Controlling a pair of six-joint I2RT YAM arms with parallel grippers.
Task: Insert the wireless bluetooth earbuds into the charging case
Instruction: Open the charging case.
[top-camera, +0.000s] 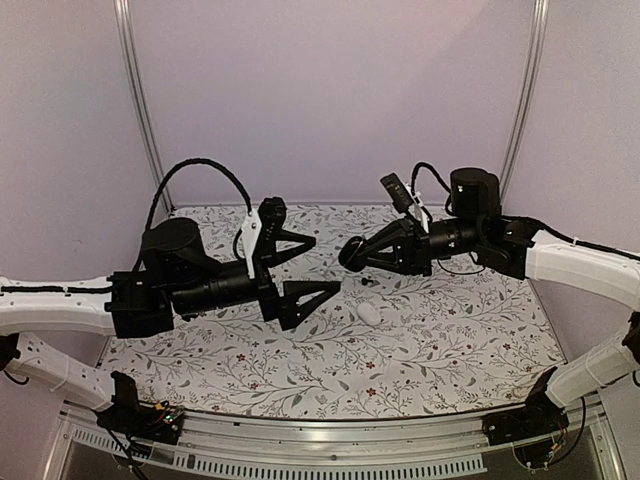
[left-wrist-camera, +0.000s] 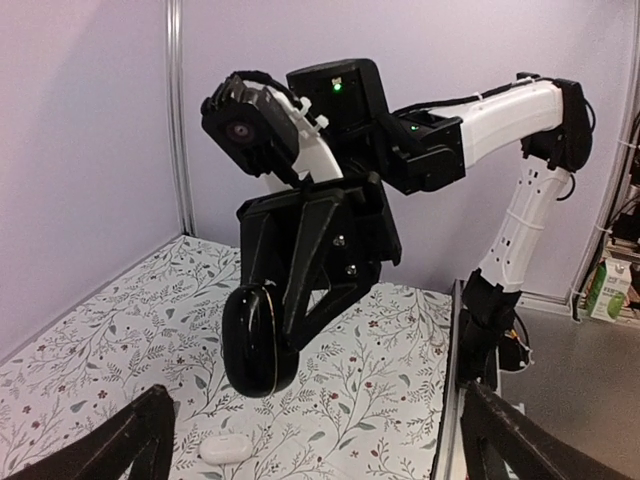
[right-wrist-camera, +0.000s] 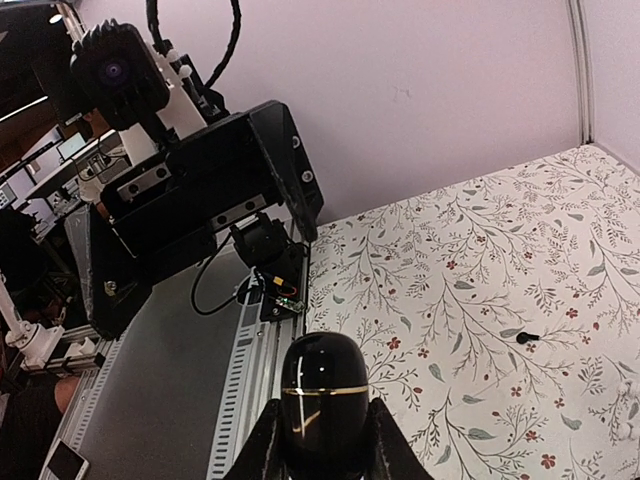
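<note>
- On the table: a white cloth (top-camera: 450, 340) printed with grey leafy sprigs and small red flowers covers the whole surface. A ribbed metal rail (top-camera: 330, 440) runs along the near edge.
- Room: plain pale lilac walls (top-camera: 330, 90), with a slim metal pole (top-camera: 140, 100) in each far corner.
- My right gripper (top-camera: 352, 253): closed narrowly on a black oval case (right-wrist-camera: 322, 385) with a thin gold seam. The case is shut and held above mid-table.
- My left gripper (top-camera: 318, 268): spread wide, holding nothing, raised left of the case.
- Earbud (right-wrist-camera: 528, 336): one tiny dark piece, lying loose on the cloth at mid-table, between the held case and the white pebble.
- White oval pebble (top-camera: 370, 313): lying on the cloth just near of the earbud, apart from it.
- Writing: a green carton (left-wrist-camera: 608, 290) stands off the table beyond its right side; its print is too small to read.
</note>
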